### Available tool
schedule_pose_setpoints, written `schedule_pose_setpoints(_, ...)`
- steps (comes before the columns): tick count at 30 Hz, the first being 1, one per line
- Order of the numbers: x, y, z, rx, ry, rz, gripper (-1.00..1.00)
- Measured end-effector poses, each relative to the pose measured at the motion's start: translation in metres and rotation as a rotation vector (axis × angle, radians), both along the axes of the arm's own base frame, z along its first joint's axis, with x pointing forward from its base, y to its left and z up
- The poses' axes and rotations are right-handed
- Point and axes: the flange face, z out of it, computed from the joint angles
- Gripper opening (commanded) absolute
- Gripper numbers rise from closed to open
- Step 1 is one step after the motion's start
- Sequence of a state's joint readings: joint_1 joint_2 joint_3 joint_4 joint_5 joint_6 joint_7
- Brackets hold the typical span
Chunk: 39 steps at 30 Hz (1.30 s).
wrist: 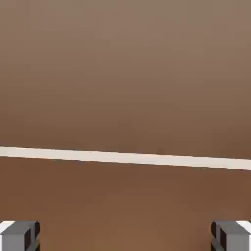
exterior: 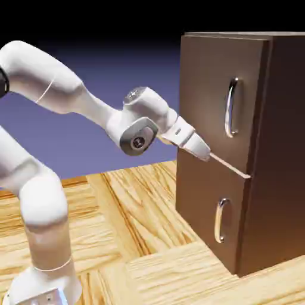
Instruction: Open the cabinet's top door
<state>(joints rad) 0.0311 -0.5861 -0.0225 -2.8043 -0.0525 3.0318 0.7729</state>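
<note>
So you're parked in front of the one cabinet (exterior: 262, 149), that tall dark brown box filling the right side of the exterior view on the wooden table (exterior: 143, 238), and honestly this looks like the approach step, with nothing grabbed yet. You've got two door panels to tell apart: the top door (exterior: 208, 89), the taller one, and the shorter lower door (exterior: 202, 208) under it, split by a pale seam (wrist: 122, 157) that runs straight across the hand view. One white arm (exterior: 59, 95) reaches in from the left, and your gripper (exterior: 209, 157) is nosed right up near that seam, on the side of the doors away from the handles; I can't tell if it's touching the wood. Its two fingertips (wrist: 19, 235) sit far apart at the bottom corners of the hand view, so the jaws are spread wide with nothing between them. Two silver handles total: the longer handle (exterior: 231, 108) on the top door and the smaller handle (exterior: 221, 220) below. I'd say your next move needs to go up and across to the longer one, line the jaws up around that bar, then close and pull.
</note>
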Motion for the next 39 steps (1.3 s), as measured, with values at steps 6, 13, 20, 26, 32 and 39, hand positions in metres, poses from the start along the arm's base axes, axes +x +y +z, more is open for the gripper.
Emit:
schedule_pose_setpoints(6, -0.009, 0.009, 0.038, -0.027, -0.085, 0.042, 0.0)
schedule_pose_setpoints(13, -0.025, 0.011, 0.075, -0.051, -0.187, 0.074, 0.0)
schedule_pose_setpoints(20, -0.042, 0.004, 0.103, -0.064, -0.291, 0.088, 0.0)
schedule_pose_setpoints(26, -0.055, -0.01, 0.118, -0.064, -0.382, 0.088, 0.0)
schedule_pose_setpoints(32, -0.063, -0.028, 0.124, -0.052, -0.471, 0.078, 0.0)
schedule_pose_setpoints(39, -0.065, -0.054, 0.121, -0.025, -0.573, 0.058, 0.0)
